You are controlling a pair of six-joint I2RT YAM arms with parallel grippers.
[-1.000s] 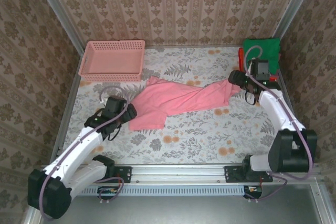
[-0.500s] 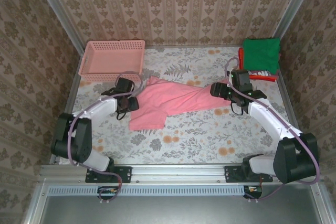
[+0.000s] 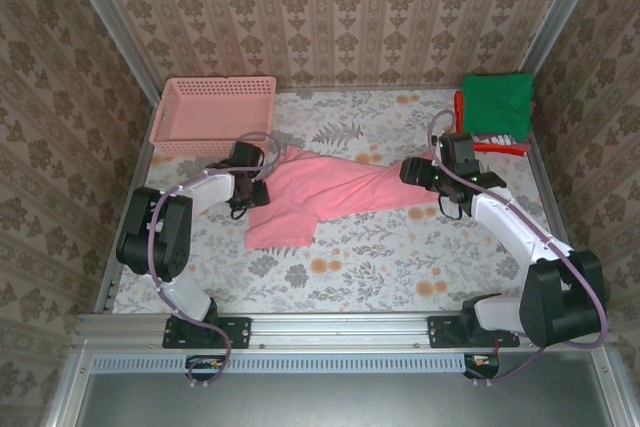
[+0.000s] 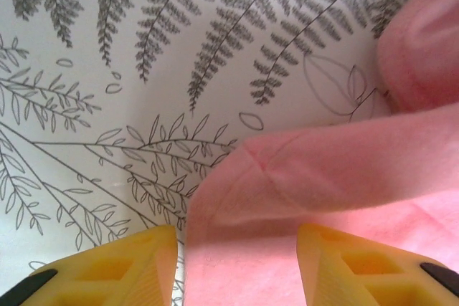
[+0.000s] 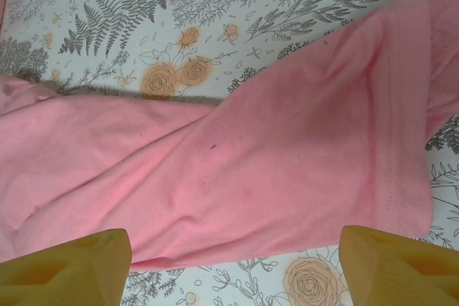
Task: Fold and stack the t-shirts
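Floral tablecloth (image 3: 350, 267) covers your workspace. The salmon-pink t-shirt (image 3: 330, 192) lies crumpled across its middle, unfolded. Your right gripper (image 3: 414, 173) hangs wide open over one end. Your left gripper (image 4: 237, 249), fingers apart, straddles the opposite hem, probably so you can stretch it flat.

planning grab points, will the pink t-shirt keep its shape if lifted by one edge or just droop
Likely floppy: the pink t-shirt lies twisted in soft folds, so a lifted edge would probably sag. It looks thin and light; pushed, it would likely bunch up rather than slide whole.
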